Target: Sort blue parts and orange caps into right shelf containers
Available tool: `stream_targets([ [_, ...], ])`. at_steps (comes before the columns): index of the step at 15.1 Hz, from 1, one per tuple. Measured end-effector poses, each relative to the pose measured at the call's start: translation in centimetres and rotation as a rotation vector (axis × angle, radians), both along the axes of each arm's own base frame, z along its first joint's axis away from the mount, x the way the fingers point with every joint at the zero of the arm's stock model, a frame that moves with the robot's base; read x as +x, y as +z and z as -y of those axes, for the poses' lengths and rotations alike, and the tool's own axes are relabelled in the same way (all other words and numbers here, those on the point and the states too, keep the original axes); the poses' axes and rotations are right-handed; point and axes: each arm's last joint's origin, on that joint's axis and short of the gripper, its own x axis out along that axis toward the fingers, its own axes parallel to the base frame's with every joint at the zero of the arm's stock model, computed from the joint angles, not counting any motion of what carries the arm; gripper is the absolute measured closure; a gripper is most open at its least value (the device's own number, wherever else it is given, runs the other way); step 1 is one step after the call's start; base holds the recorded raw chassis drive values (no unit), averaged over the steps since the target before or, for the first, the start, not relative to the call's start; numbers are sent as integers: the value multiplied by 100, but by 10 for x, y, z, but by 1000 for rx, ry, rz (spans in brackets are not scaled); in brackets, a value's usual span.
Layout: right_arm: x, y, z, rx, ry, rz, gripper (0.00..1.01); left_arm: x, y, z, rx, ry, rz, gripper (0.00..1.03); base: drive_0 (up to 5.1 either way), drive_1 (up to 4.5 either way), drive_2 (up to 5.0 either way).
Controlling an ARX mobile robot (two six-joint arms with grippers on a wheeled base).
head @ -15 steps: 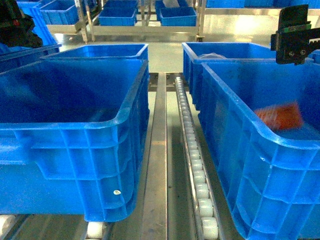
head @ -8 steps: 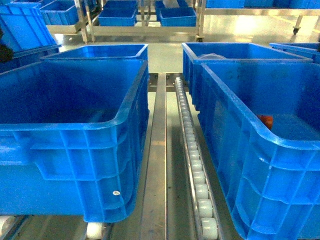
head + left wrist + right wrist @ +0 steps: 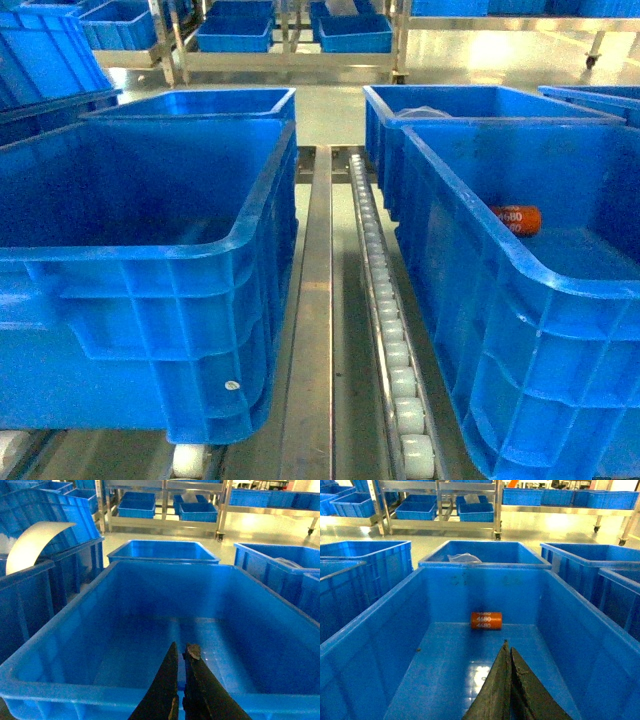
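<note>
One orange battery cell (image 3: pixel 515 219) printed "4680" lies on its side on the floor of the near right shelf container (image 3: pixel 470 200), close to the far wall. The right wrist view shows that orange battery cell (image 3: pixel 486 620) ahead of my right gripper (image 3: pixel 507 646), which is shut and empty, hanging over the crate (image 3: pixel 380 630). My left gripper (image 3: pixel 181 647) is shut with nothing in it, above the empty near left crate (image 3: pixel 60 645). Neither gripper appears in the head view. No blue parts are in view.
A roller track (image 3: pixel 385 330) and steel rails run between the two rows of crates. Behind stand two more blue crates (image 3: pixel 200 102); the right one (image 3: pixel 485 550) holds a pale crumpled item (image 3: pixel 462 557). Shelves with small bins line the back (image 3: pixel 280 40). A white curved sheet (image 3: pixel 30 542) sits far left.
Both arms have left the head view. The orange battery cell, blurred in mid-fall a second ago, has come to rest on the right crate's floor near the far wall.
</note>
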Motion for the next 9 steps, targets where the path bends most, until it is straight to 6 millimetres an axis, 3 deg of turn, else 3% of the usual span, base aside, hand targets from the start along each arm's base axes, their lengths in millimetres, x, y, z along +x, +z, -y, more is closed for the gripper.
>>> stream_targets([
  [3, -21, -6, 0, 0, 6, 40, 100, -20, -8, 0, 0, 2, 32, 101, 0, 0, 0],
  [5, -34, -19, 0, 1, 6, -29, 100, -31, -18, 0, 0, 1, -25, 101, 0, 0, 0],
  [9, -51, -11, 0, 1, 6, 7, 100, -46, -10, 0, 0, 1, 10, 101, 0, 0, 0],
])
